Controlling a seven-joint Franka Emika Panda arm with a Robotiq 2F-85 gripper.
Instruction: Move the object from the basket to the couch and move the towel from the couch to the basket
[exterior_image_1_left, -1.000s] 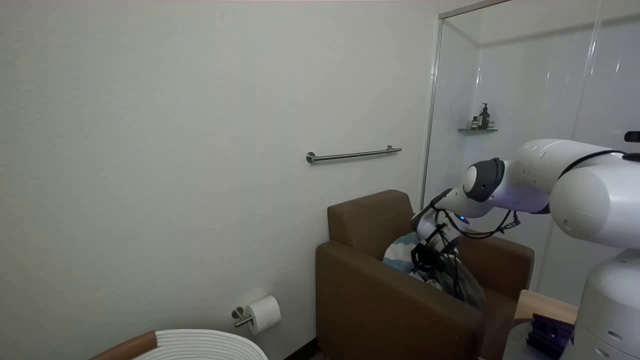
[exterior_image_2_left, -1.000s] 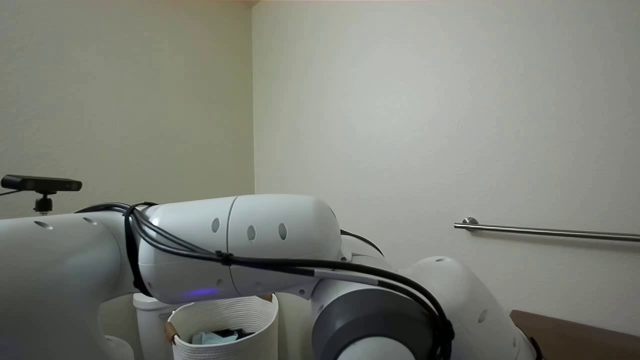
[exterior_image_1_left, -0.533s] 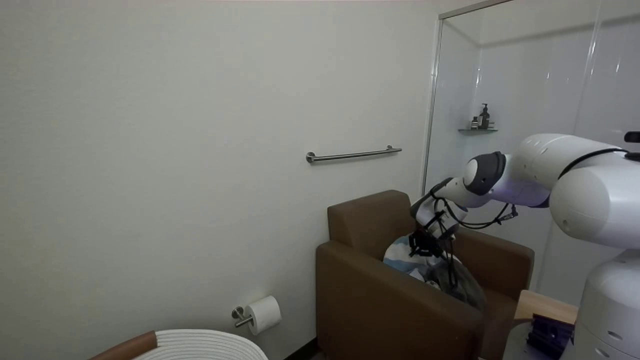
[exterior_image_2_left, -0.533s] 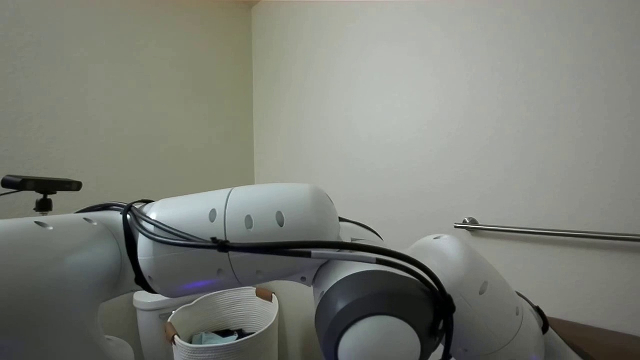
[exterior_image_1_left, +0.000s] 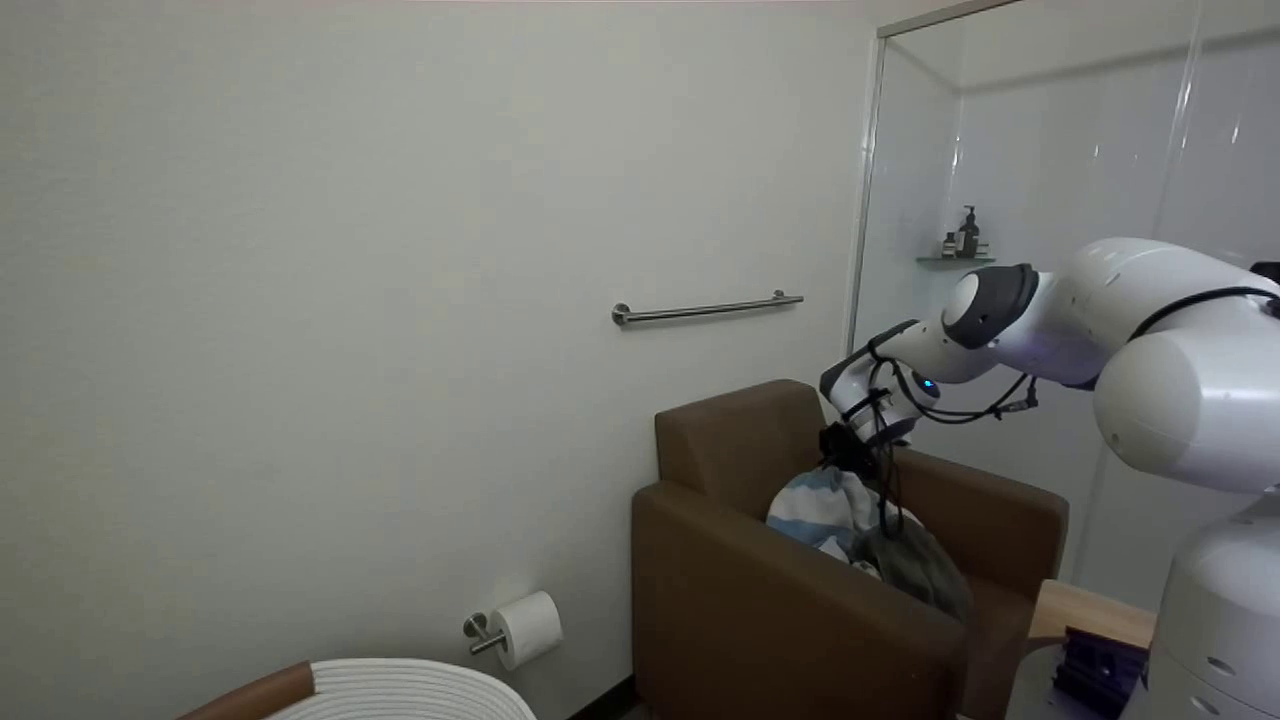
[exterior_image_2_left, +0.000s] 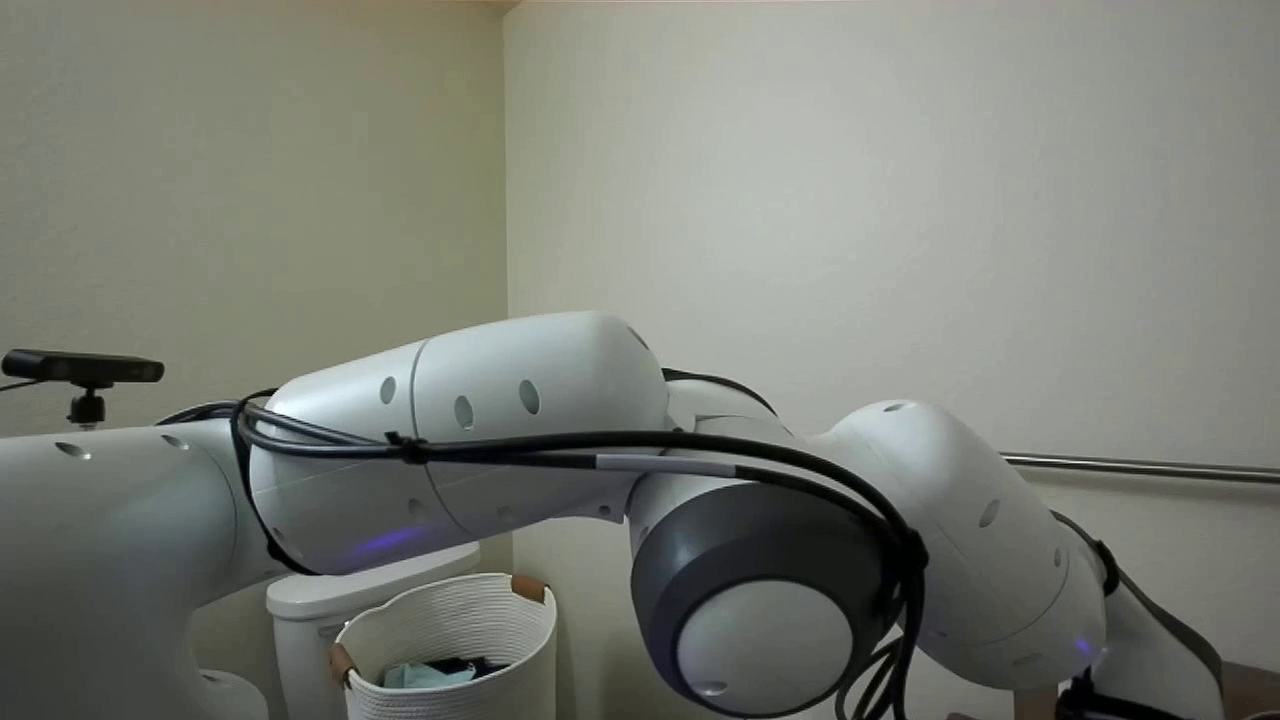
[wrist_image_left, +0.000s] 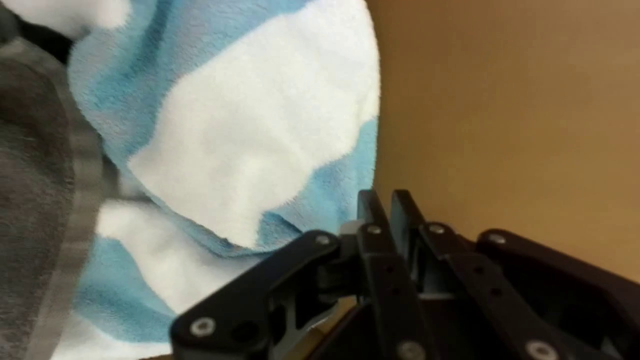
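The towel (exterior_image_1_left: 805, 505) and a grey cloth (exterior_image_1_left: 918, 568) lie on the couch (exterior_image_1_left: 735, 435), partly hidden by its near side. Over the couch, the pincer (wrist_image_left: 386, 196) holds nothing, tips a thin gap apart. Away from the couch, the basket (exterior_image_2_left: 520, 697), its bottom cut off, has pale green and dark cloth (exterior_image_2_left: 428, 676) inside.

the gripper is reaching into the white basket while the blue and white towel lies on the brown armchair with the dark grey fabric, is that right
No, the gripper is not reaching into the white basket; an exterior view shows it at the brown armchair, by the blue and white towel. The towel does lie on the armchair with the dark grey fabric.
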